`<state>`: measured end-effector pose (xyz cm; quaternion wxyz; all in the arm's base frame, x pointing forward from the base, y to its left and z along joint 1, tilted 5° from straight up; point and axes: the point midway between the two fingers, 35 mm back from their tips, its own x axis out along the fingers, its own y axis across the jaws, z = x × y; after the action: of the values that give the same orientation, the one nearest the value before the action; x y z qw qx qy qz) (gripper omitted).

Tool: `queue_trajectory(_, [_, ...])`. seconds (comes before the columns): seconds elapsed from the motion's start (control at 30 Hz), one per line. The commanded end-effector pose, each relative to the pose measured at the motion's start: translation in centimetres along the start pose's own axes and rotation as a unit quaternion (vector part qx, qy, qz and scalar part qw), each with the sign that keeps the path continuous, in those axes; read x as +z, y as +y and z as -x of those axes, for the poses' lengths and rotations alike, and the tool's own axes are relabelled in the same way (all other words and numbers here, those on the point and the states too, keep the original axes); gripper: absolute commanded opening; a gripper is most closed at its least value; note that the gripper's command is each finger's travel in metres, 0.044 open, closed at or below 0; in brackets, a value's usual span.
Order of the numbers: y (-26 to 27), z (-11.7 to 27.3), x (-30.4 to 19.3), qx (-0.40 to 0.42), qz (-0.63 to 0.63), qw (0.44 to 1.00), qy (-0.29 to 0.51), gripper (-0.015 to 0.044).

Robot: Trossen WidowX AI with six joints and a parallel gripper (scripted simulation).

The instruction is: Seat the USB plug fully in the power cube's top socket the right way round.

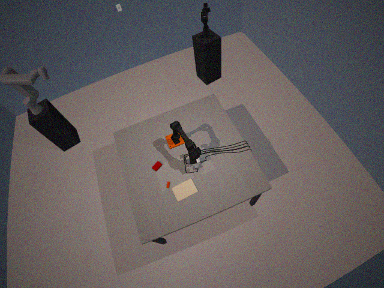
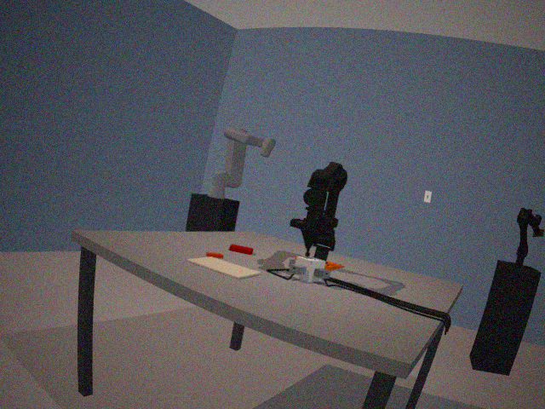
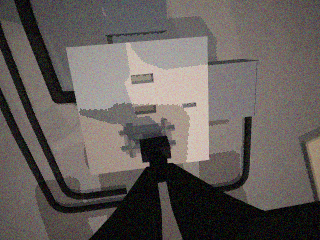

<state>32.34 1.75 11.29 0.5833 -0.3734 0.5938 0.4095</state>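
USB plug [image 3: 156,149]: black, apparently upright | power cube [image 2: 309,268] [image 3: 105,90]: white, tabletop

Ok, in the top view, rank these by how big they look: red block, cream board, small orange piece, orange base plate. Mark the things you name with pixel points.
1. Cream board [image 1: 185,189] [image 2: 223,267]
2. Orange base plate [image 1: 171,144] [image 2: 333,266], partly hidden by the arm
3. Red block [image 1: 157,165] [image 2: 241,249]
4. Small orange piece [image 1: 168,184] [image 2: 215,255]

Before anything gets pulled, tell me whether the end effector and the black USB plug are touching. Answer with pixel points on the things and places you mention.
Touching: the wrist view shows the end effector [image 3: 160,173] closed on the plug [image 3: 155,149], fingertips meeting its end.
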Motion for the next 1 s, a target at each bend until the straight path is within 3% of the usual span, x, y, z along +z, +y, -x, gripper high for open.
queue_trajectory(0.0, [0.0,0.0,0.0,0.0,0.0,1.0,0.0,0.0])
queue_trajectory(0.97, [0.0,2.0,0.0,0.0,0.0,1.0,0.0,0.0])
